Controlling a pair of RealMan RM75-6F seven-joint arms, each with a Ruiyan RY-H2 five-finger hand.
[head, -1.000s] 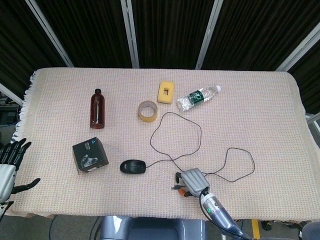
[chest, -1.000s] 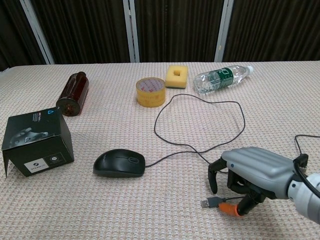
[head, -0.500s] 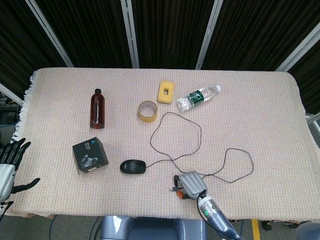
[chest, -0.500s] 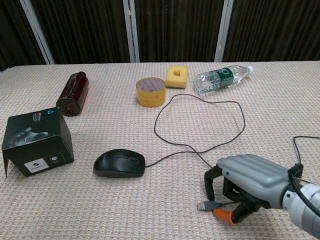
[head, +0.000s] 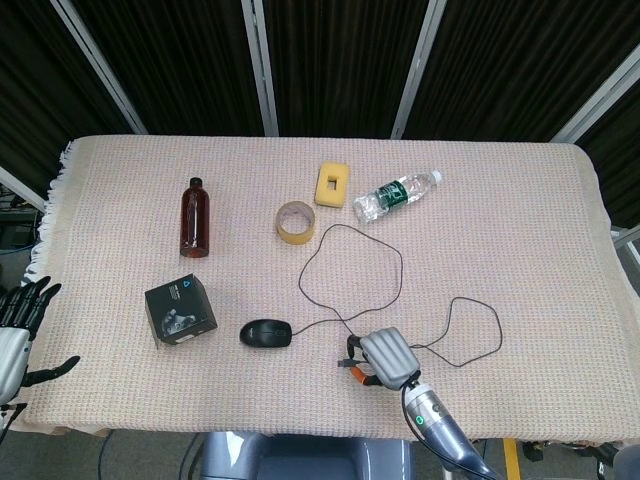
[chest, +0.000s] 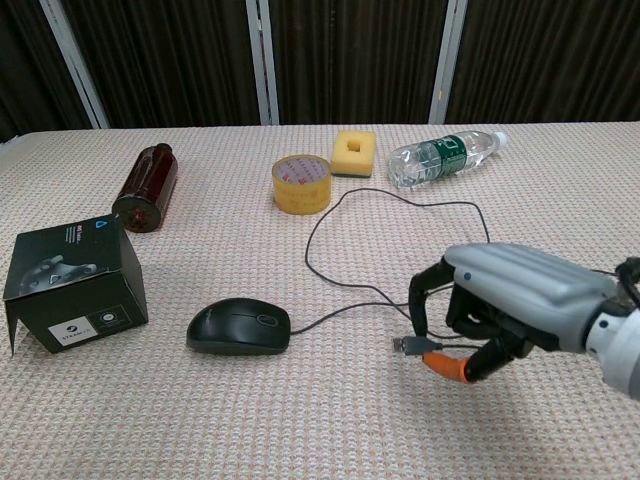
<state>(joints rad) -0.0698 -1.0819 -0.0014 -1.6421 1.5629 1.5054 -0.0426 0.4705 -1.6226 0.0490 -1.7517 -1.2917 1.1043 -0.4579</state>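
While right hand (chest: 500, 315) pinches the USB plug (chest: 425, 354) just off the cloth, right of the mouse (chest: 238, 326), best keep the grip firm, lift slowly so the cable (chest: 400, 205) doesn't snag; left hand (head: 18, 330) idle, fingers spread, off table edge.

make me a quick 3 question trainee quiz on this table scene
1. True or false: the right hand holds the USB plug.
2. Which lies nearest the mouse? A sponge B box C tape
3. Fill in: the brown bottle lies on its ____.

Key: 1 true; 2 B; 3 side.
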